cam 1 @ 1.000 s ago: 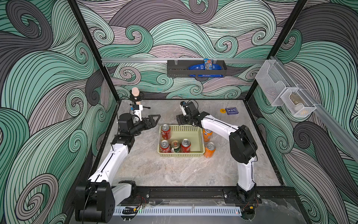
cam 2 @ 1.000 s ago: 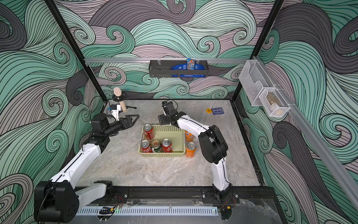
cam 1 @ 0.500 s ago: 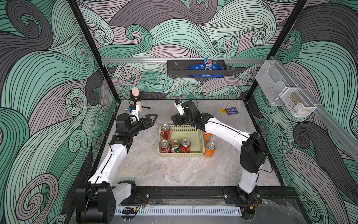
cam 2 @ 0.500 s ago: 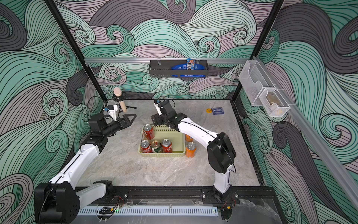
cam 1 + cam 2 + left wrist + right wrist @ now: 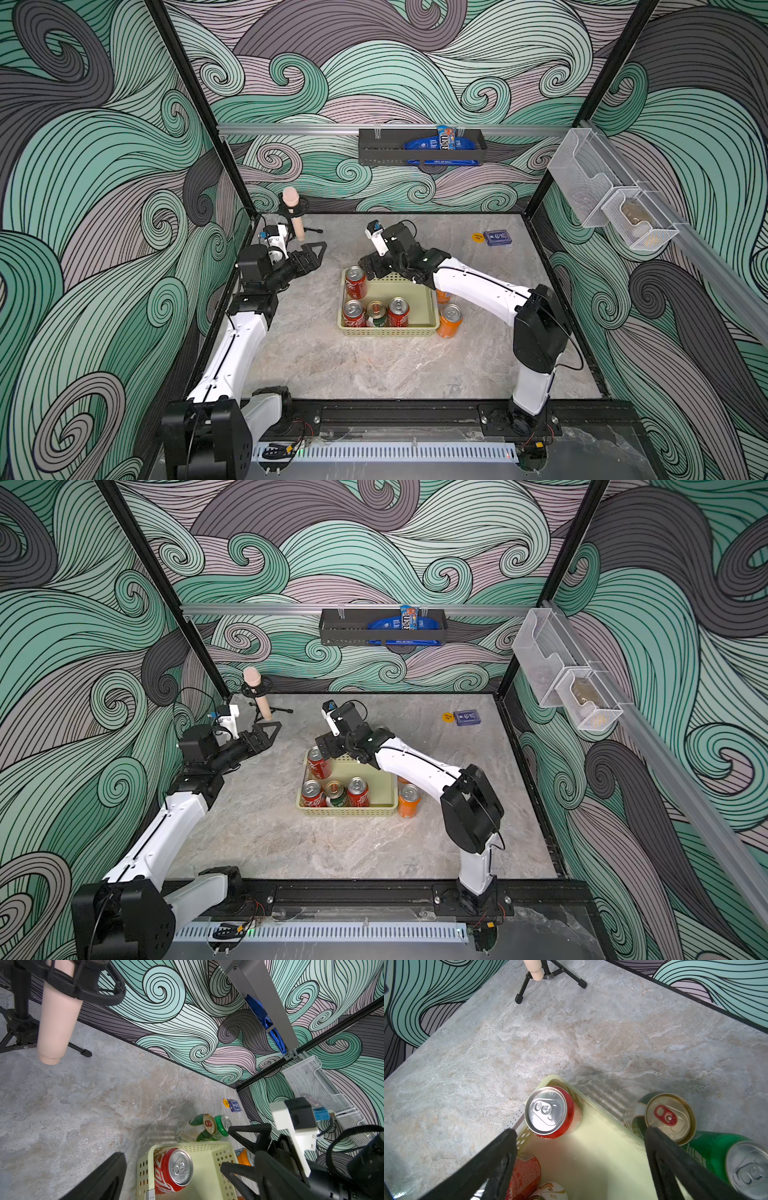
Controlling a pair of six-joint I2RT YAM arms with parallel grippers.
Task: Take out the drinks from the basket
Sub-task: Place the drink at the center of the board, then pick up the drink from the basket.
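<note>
In the middle of both top views, the basket [image 5: 388,332] holds four cans [image 5: 356,282]. An orange can [image 5: 450,321] stands just right of it. The right gripper [image 5: 580,1132] hangs over the basket's upper edge, fingers spread wide, empty. The left gripper [image 5: 316,251], farther left, is spread too.

Basket [image 5: 388,331] holding 4 cans [image 5: 356,282], 2 orange cans [image 5: 450,321] beside

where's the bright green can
The bright green can stands just outside the basket's far wall, beside the dark green-and-white can, in both wrist views; the right gripper hides it in both top views.
</note>
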